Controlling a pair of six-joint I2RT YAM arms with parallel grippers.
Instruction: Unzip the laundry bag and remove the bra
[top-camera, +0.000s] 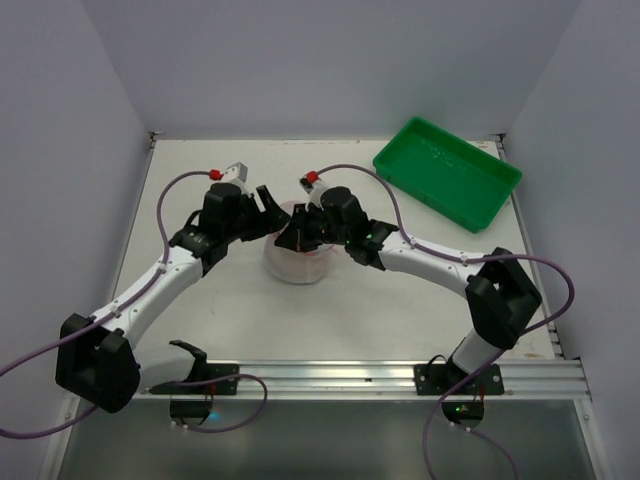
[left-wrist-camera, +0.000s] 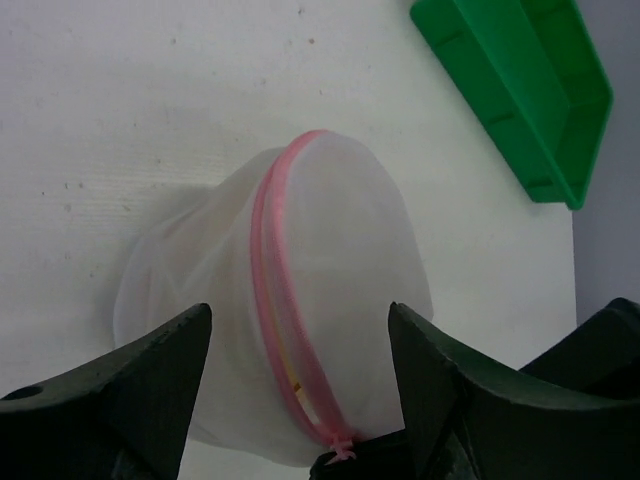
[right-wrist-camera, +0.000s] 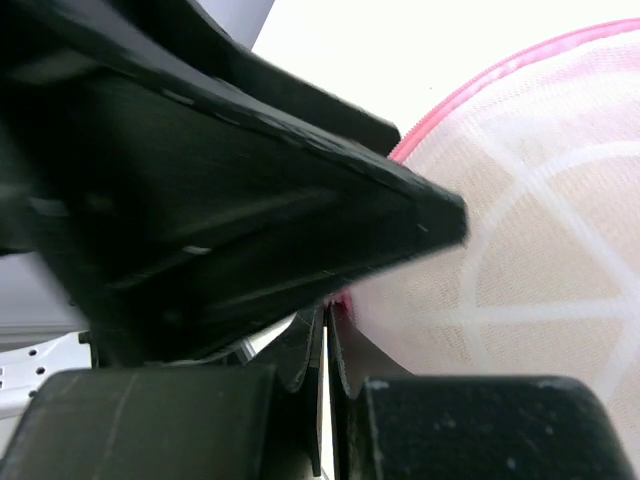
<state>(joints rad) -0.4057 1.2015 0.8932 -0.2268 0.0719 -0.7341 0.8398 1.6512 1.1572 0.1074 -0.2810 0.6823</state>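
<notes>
The laundry bag (top-camera: 297, 258), a rounded white mesh pouch with a pink zip trim (left-wrist-camera: 272, 250), stands at mid-table between both arms. My left gripper (top-camera: 272, 212) is open, its fingers (left-wrist-camera: 160, 375) spread on either side of the bag (left-wrist-camera: 340, 260) without touching it. Opposite it, my right gripper (top-camera: 302, 235) is shut, pinching the pink trim at the bag's rim (right-wrist-camera: 335, 298), where the zip's pink tab (left-wrist-camera: 341, 450) shows. The zip gapes slightly near that end. The bra is hidden; only a beige tint shows through the mesh (right-wrist-camera: 550, 250).
A green plastic tray (top-camera: 447, 172) lies at the back right of the table, also seen in the left wrist view as the green tray (left-wrist-camera: 520, 90). White walls close in the table on three sides. A metal rail (top-camera: 350, 378) runs along the near edge.
</notes>
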